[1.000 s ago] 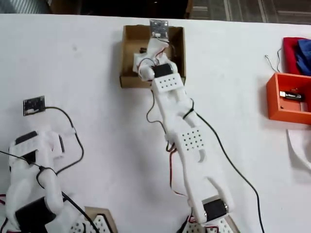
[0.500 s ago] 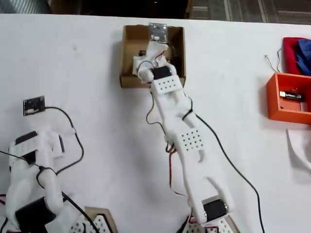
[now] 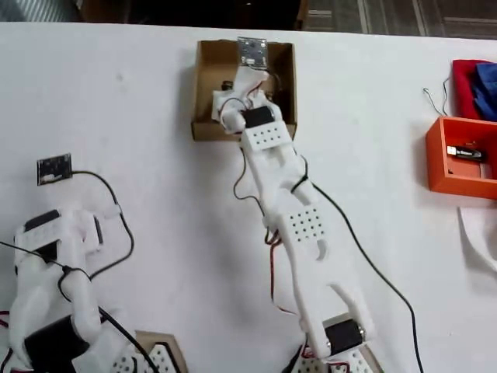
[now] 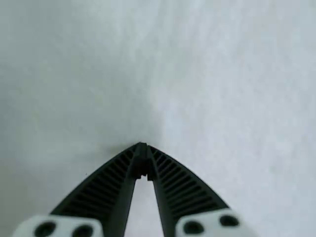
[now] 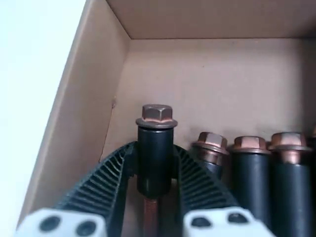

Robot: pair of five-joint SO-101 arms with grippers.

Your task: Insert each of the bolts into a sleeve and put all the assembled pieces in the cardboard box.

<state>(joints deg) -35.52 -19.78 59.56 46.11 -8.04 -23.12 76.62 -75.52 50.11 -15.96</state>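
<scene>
Starting with the left jaws, I am seeing them pressing together, ribbed tips meeting with nothing between them, hanging over bare white tabletop. The left arm is sitting folded well to the left of the cardboard box, down by the tabletop's near edge. A small black board on a dark cable is mounted at the end of that arm, also well left of the box.

Moving across, the right arm is spanning the tabletop from its near edge to the box, with its wrist leaning over the box's near wall. The right jaws are sitting inside the box and clamping a black sleeve, one jaw on each side. A bolt is running through that sleeve. Its copper-coloured hex head is resting on the sleeve's far end, past the jaw tips, and its shank is poking out of the other end between the jaws. I cannot tell whether this piece is touching the box floor. It is sitting near one side wall of the box. On its other side, at least four more assembled pieces are lying side by side in the box, heads pointing the same way.

Well to the right of the box, an orange tray is holding a small dark item, with a red cloth lying just beyond it.
</scene>
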